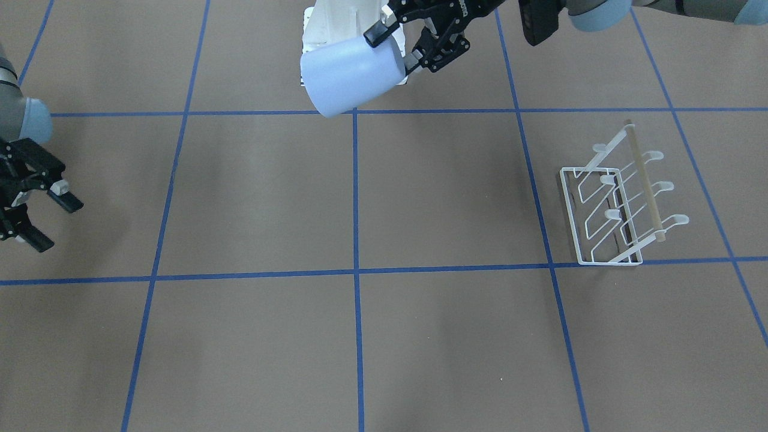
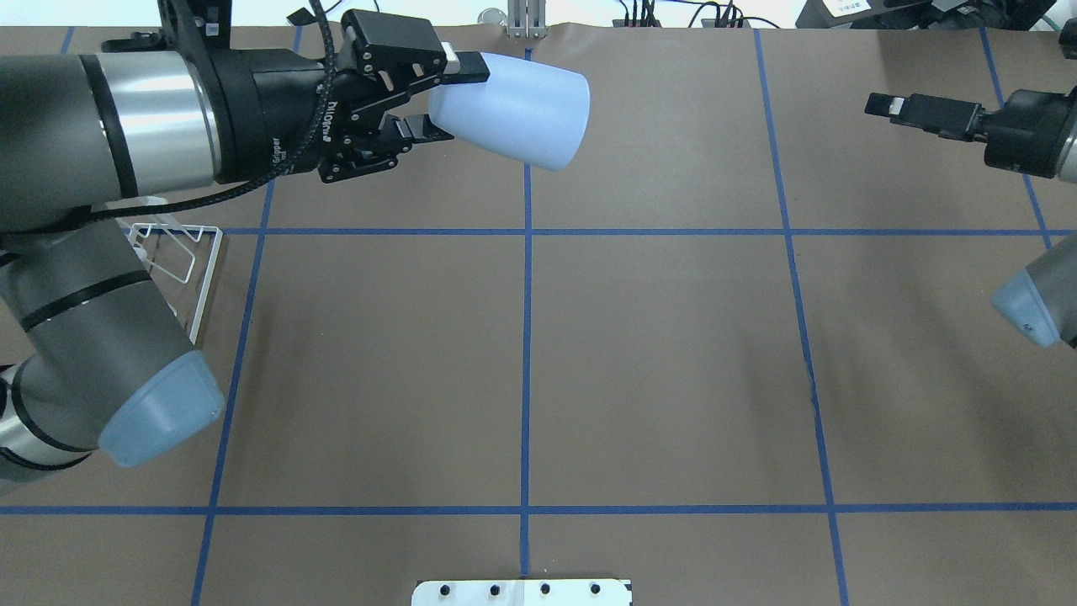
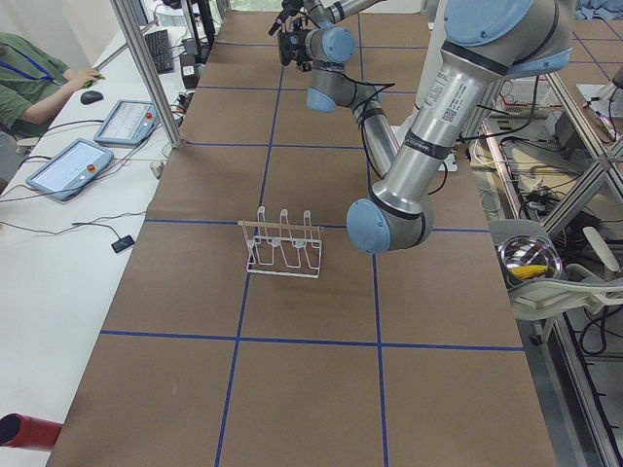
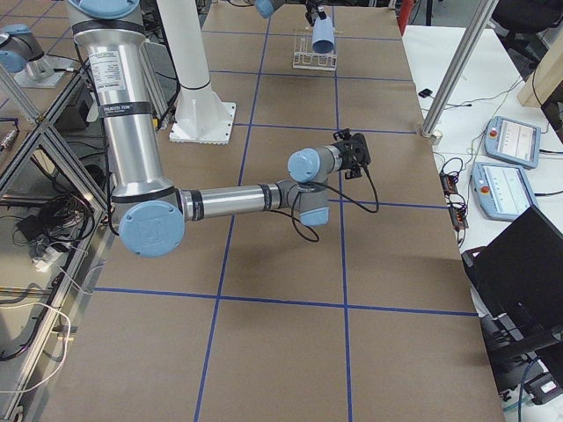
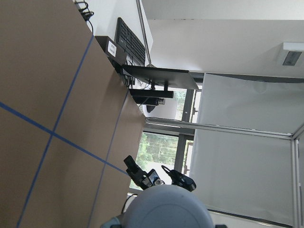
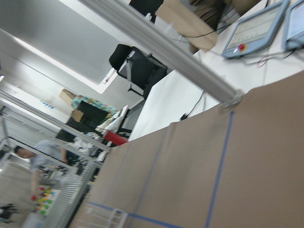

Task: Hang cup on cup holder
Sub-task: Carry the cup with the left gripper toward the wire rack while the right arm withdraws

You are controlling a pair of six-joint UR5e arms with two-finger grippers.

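Two robot arms, the left arm (image 2: 126,126) and the right arm (image 4: 229,198), are brushed-silver tubes with grey joints, black bands and pale blue end caps (image 2: 160,408). A black braided cable (image 2: 244,181) hugs the left wrist. The left gripper (image 2: 450,97) and the right gripper (image 1: 57,223) are black linkages; the left one bears white lettering.

A robotics lab; teach pendants (image 4: 513,141) at nine o'clock beside the tape-gridded desk (image 4: 281,352); operator (image 3: 29,78) at ten o'clock.

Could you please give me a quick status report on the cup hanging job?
Left gripper shut on light blue plastic tumbler, held sideways, aloft. Right gripper open, empty. White wire rack upright, nothing hung on it. Nothing seen between tumbler and rack.
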